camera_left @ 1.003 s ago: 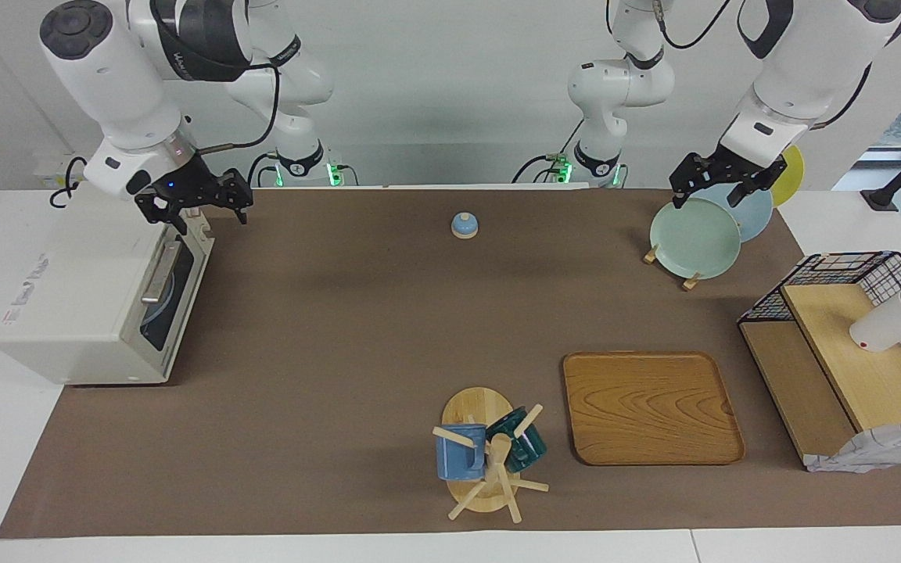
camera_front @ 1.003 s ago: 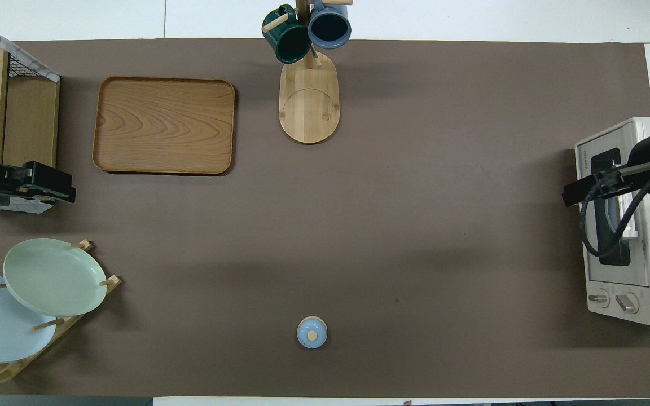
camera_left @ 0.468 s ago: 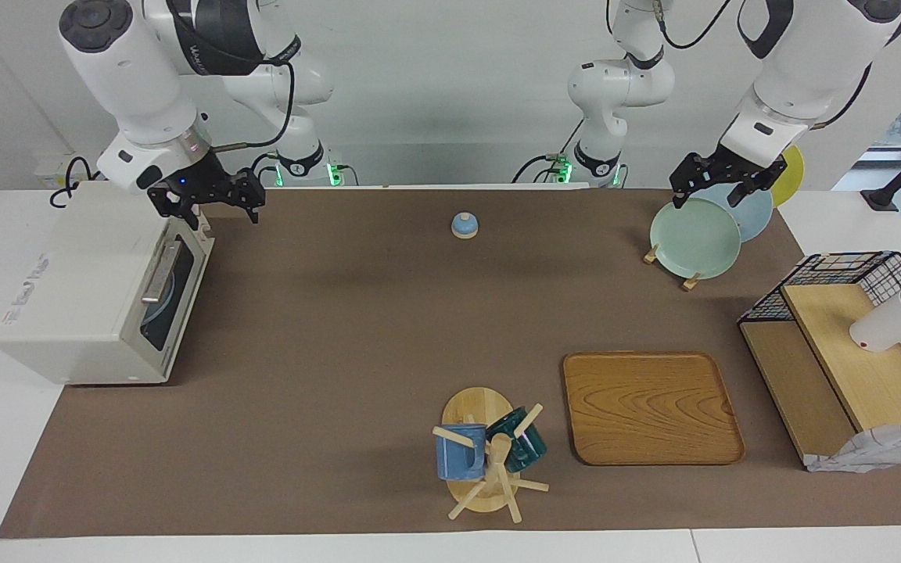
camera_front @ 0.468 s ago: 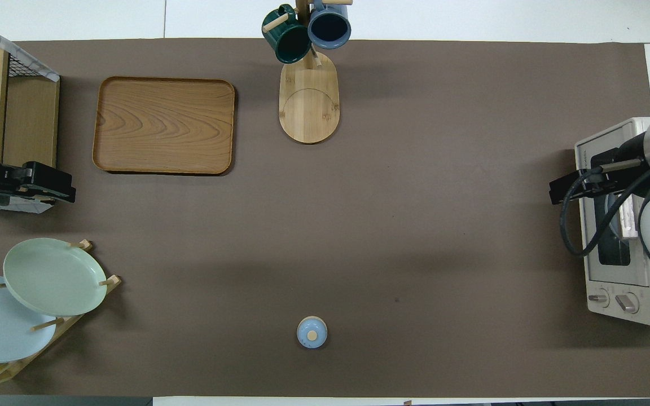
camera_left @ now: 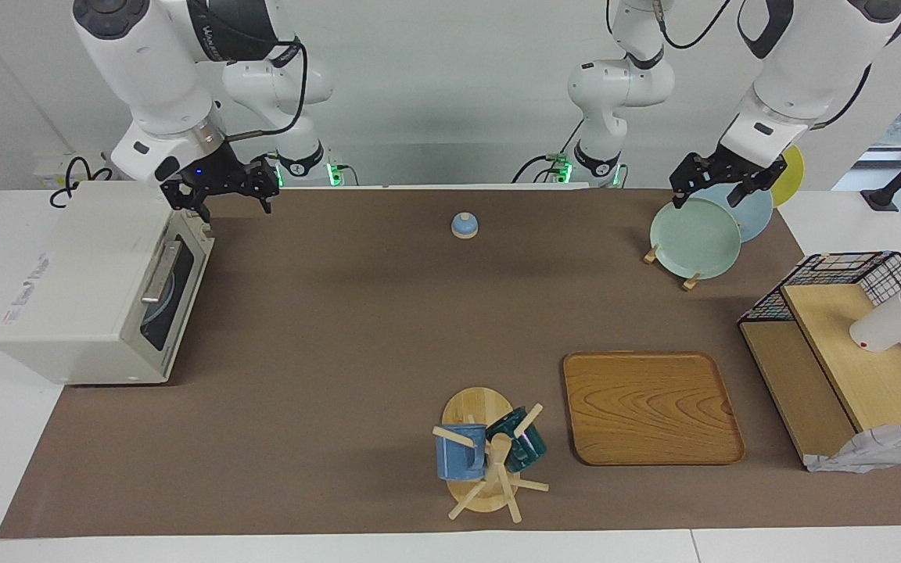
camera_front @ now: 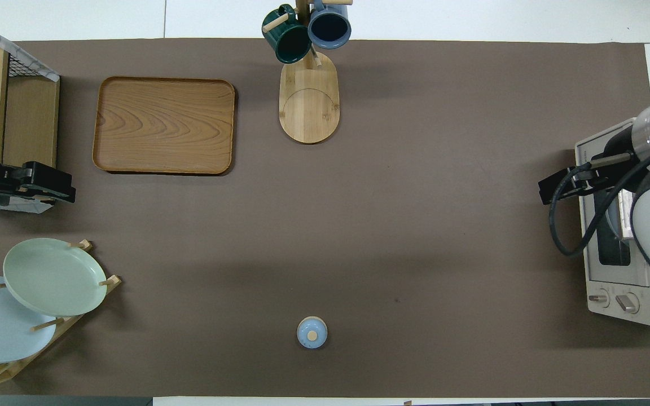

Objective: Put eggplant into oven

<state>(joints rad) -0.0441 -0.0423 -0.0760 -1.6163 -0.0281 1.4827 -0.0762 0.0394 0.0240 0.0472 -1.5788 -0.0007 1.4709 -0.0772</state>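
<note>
The cream-white oven (camera_left: 83,289) (camera_front: 621,282) stands at the right arm's end of the table, its dark glass door shut and the bar handle (camera_left: 159,272) level. No eggplant shows in either view. My right gripper (camera_left: 224,199) (camera_front: 553,189) hangs open and empty in the air in front of the oven's middle, clear of the door. My left gripper (camera_left: 712,194) (camera_front: 48,189) is open and empty by the end of the shelf, where that arm waits.
A rack with green (camera_left: 694,238), blue and yellow plates stands at the left arm's end. There are also a wooden tray (camera_left: 651,407), a mug tree (camera_left: 489,457) with two mugs, a wire-and-wood shelf (camera_left: 841,352) bearing a white cup (camera_left: 892,320), and a small blue knobbed lid (camera_left: 464,225).
My right gripper has drifted toward the table's middle, still open. The left arm and everything on the table stayed put.
</note>
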